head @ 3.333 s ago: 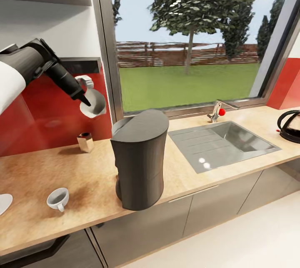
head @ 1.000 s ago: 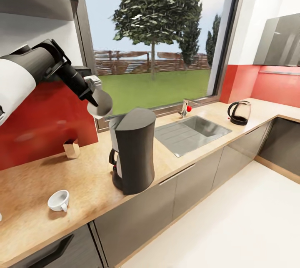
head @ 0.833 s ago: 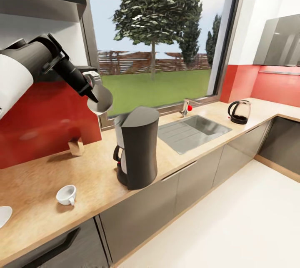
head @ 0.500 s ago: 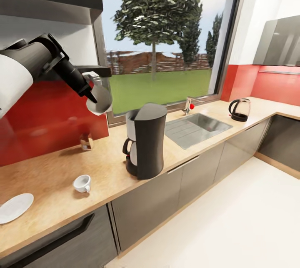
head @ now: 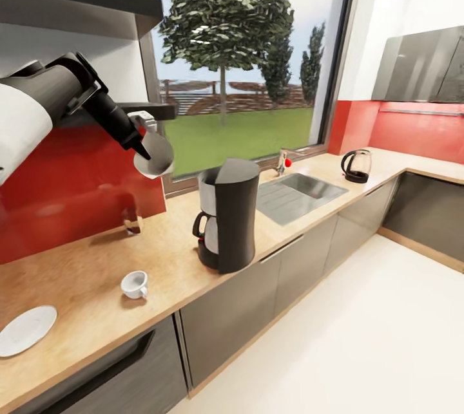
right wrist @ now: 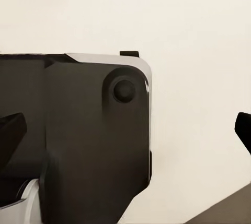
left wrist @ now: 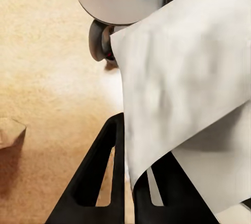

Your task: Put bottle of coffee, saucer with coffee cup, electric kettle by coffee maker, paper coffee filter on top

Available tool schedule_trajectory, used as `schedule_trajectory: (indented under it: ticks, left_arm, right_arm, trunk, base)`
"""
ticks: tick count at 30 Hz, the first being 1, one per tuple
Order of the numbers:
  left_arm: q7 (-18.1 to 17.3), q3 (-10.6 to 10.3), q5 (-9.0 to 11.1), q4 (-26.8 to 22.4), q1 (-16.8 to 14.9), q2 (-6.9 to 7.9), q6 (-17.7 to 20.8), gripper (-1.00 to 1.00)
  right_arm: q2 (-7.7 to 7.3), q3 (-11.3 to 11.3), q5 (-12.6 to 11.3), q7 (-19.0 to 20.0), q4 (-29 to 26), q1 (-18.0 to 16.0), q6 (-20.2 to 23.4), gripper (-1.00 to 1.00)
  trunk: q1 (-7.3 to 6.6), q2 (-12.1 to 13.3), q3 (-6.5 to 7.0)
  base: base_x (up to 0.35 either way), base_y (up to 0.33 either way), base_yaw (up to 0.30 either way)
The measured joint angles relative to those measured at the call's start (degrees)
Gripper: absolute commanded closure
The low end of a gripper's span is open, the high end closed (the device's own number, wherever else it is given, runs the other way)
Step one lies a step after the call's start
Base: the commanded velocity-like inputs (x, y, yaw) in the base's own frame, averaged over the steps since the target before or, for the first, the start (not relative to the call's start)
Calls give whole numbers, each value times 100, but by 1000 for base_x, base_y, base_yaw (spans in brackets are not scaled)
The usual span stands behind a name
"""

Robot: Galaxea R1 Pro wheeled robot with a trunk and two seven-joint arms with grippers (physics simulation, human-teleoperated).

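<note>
Wooden countertop [head: 96, 259] runs left to right under the window, bending near at the far right corner. On it, from left: white saucer [head: 26, 331] at near edge; coffee cup [head: 135, 284] upright, apart from saucer; small bottle [head: 131, 221] far back by red wall; dark coffee maker [head: 229, 214] upright near front edge; inset sink [head: 293, 192]; electric kettle [head: 356, 166] far right.

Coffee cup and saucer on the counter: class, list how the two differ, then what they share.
The coffee cup is deep, has a handle and stands upright; the saucer is flat, wide, without a handle, and lies level. The cup sits nearer the coffee maker than the saucer does. Both are white and rest apart on the wooden counter.
</note>
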Motion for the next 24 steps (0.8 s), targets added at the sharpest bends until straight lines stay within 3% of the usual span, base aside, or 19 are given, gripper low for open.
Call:
schedule_trajectory:
  ticks: [3, 10, 24]
  left_arm:
    - [0, -32, -15, -1, 2, -6, -3, 100]
    - [0, -149, -263, -9, 8, -35, 4, 100]
    - [0, -147, -272, -16, 7, -34, 5, 100]
  right_arm:
    - [0, 0, 0, 0, 0, 0, 3, -100]
    - [0, 0, 0, 0, 0, 0, -3, -100]
    - [0, 0, 0, 0, 7, -1, -3, -100]
  trunk:
    - [1, 0, 10]
    - [2, 0, 31]
    - [3, -4, 76]
  base:
    - [67, 61, -248]
    - [9, 9, -248]
    - [0, 0, -248]
